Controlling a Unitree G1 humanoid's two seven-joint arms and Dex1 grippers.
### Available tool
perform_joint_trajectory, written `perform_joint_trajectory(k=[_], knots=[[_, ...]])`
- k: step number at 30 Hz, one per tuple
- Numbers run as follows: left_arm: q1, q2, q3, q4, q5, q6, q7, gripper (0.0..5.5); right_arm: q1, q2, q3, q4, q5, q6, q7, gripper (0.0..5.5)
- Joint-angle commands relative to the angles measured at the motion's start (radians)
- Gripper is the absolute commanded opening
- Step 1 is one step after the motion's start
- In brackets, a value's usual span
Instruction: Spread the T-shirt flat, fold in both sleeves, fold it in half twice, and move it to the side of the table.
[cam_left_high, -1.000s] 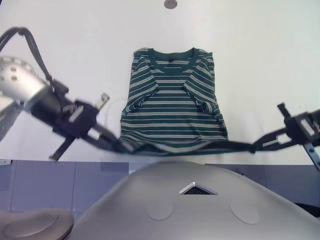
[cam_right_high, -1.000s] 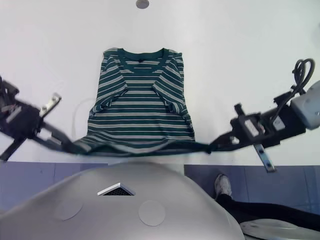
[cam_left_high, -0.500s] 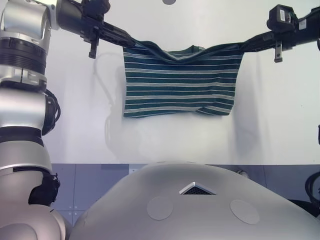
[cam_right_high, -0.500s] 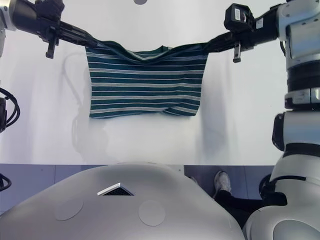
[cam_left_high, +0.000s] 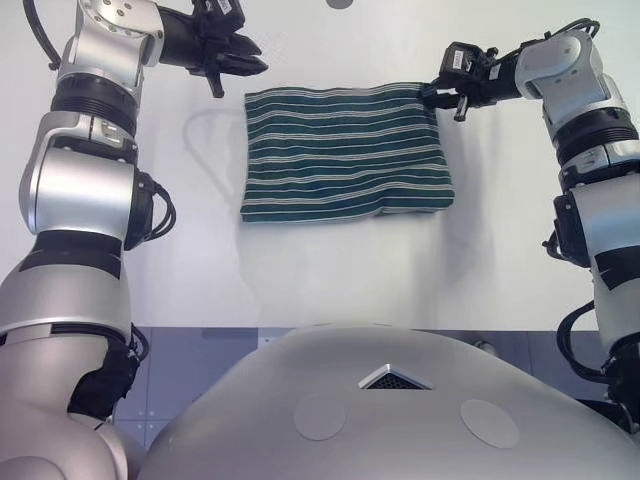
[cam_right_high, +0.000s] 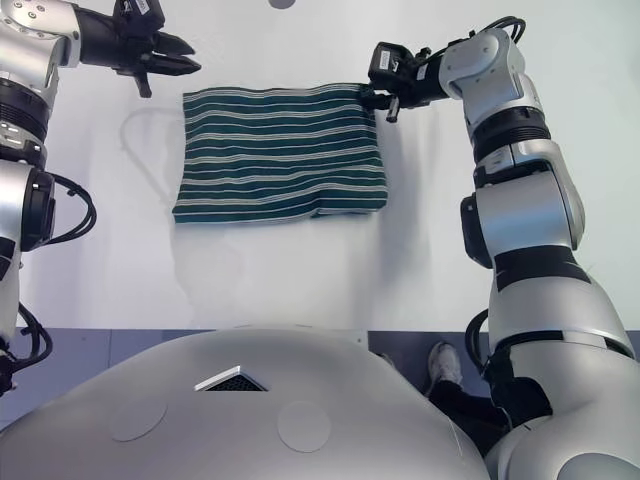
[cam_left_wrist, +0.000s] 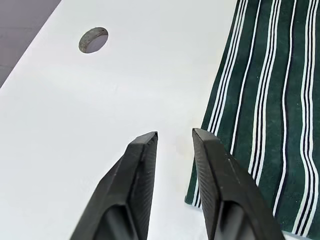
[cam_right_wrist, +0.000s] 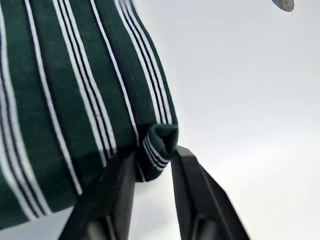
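Green-striped T-shirt (cam_left_high: 345, 150) now lies folded in half on the far middle of the table (cam_left_high: 330, 270); 0.5 s ago we held it hanging by 2 corners. Our left gripper (cam_left_wrist: 175, 137) has let go and sits slightly parted and empty beside the cloth. Our right gripper (cam_right_wrist: 154, 157) is now releasing its corner. We judge 1 fold remains.

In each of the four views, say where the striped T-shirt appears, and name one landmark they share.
Left eye view: T-shirt, upper centre.
Right eye view: T-shirt, upper left of centre.
Left wrist view: T-shirt beside the open left gripper.
Right wrist view: T-shirt corner being released by right gripper.
Shared landmark: round hole in the table.
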Motion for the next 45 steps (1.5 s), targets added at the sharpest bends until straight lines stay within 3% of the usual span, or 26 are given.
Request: perform_joint_trajectory(k=[1,3,6,9,11,13,16,21,23,26,29,32,35,38,41,45], knots=[[0.046,0.031,0.065,-0.043,0.002,0.005,0.093,2.17,-0.030,-0.013,-0.088,0.026,0.026,0.069,-0.177,2.17],[0.126,0.040,0.175,-0.259,-0.099,0.075,0.127,2.52,0.021,-0.028,-0.187,-0.121,0.104,0.116,-0.230,2.57],[0.274,0.007,0.356,-0.667,-0.260,0.216,0.269,3.13,0.214,-0.037,-0.272,-0.699,0.213,0.353,-0.216,2.63],[0.433,-0.105,0.530,-1.004,-0.395,0.334,0.526,3.51,0.437,-0.078,-0.233,-1.252,0.212,0.609,-0.201,2.63],[0.471,-0.206,0.624,-1.110,-0.438,0.280,0.705,3.51,0.512,-0.009,-0.182,-1.412,0.170,0.707,-0.262,2.63],[0.463,-0.293,0.669,-1.165,-0.422,0.191,0.861,3.57,0.603,0.103,-0.094,-1.483,0.116,0.774,-0.355,3.03],[0.460,-0.339,0.655,-1.217,-0.397,0.168,0.941,3.57,0.691,0.163,0.001,-1.556,0.065,0.859,-0.422,3.63],[0.415,-0.365,0.592,-1.284,-0.375,0.212,1.012,3.57,0.652,0.341,0.347,-1.390,-0.105,0.919,-0.531,3.68],[0.414,-0.365,0.570,-1.296,-0.379,0.227,1.014,3.57,0.641,0.353,0.422,-1.327,-0.128,0.936,-0.513,3.68],[0.429,-0.363,0.565,-1.302,-0.380,0.236,1.026,3.57,0.617,0.246,0.534,-1.279,-0.166,0.913,-0.393,3.68],[0.445,-0.366,0.565,-1.313,-0.376,0.238,1.042,3.57,0.619,-0.015,0.565,-1.363,-0.185,0.747,-0.223,3.68],[0.463,-0.368,0.563,-1.333,-0.374,0.238,1.053,3.57,0.708,-0.318,0.510,-1.465,-0.108,0.373,-0.116,3.68],[0.472,-0.368,0.551,-1.351,-0.378,0.241,1.047,3.57,0.778,-0.546,0.465,-1.378,-0.090,-0.036,-0.140,3.68],[0.510,-0.360,0.507,-1.382,-0.385,0.289,1.018,3.57,0.830,-0.691,0.395,-1.313,-0.016,-0.294,-0.126,3.68],[0.617,-0.318,0.381,-1.461,-0.377,0.392,0.930,3.57,0.812,-0.762,0.316,-1.191,-0.016,-0.551,-0.162,3.68],[0.862,-0.155,0.184,-1.631,-0.328,0.464,0.745,3.57,0.765,-0.807,0.215,-0.944,-0.068,-0.837,-0.220,3.68]])
